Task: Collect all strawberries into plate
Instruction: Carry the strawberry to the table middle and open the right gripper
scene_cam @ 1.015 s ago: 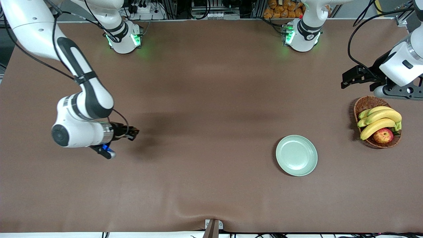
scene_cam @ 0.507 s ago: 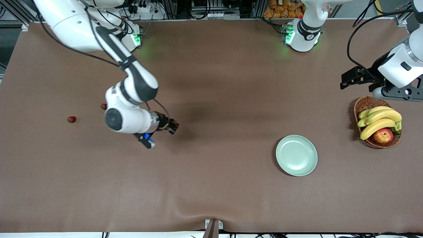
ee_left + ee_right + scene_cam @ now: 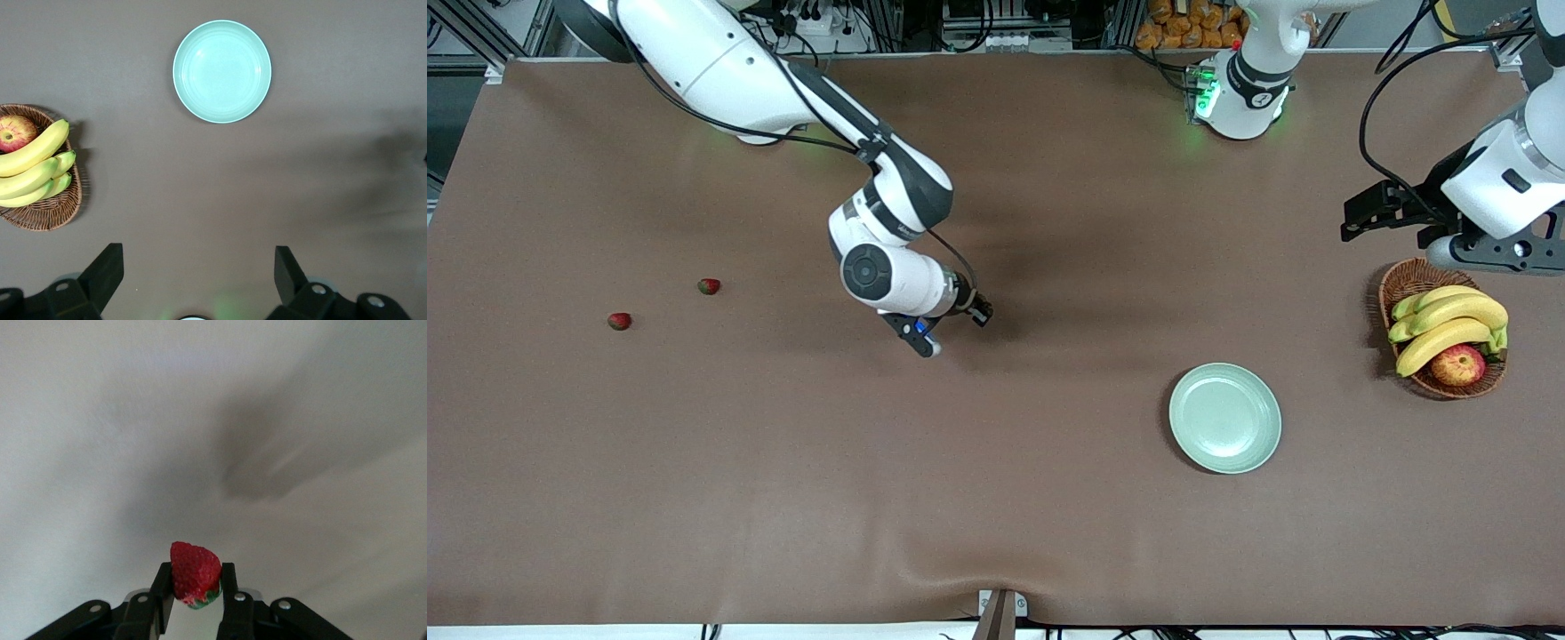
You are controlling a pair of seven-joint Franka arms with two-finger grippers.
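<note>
Nearest the front camera: plate (image 3: 1225, 418), round, pale mint green, raised rim, nothing in it, flat on the brown table (image 3: 996, 498) toward the left arm's end. Slightly farther from the camera and closer to that end: wicker basket (image 3: 1409, 283), containing a bunch of bananas (image 3: 1449, 324) and a red-yellow apple (image 3: 1458, 364); apple on the camera-side part of the basket, touching the bananas. Toward the right arm's end, well apart from the plate: two strawberries lying loose on the table, first strawberry (image 3: 619, 321) nearer the table end, second strawberry (image 3: 709, 286) a little farther from the camera and near the first. Right gripper (image 3: 980, 311) in the air over bare table near mid-table, between the loose berries and the plate; fingers clamped tight on a third strawberry (image 3: 195, 572), red tip pointing away from the wrist, green cap toward it. Held berry visible in the right wrist view only; hidden by the gripper in the front view. Left gripper (image 3: 1356, 218) waiting high over the table edge beside the basket, jaws spread fully wide, holding nothing. Left wrist view: both finger tips (image 3: 103, 270) apart, with plate (image 3: 222, 71) and basket (image 3: 47, 217) below, loose berries out of frame.
</note>
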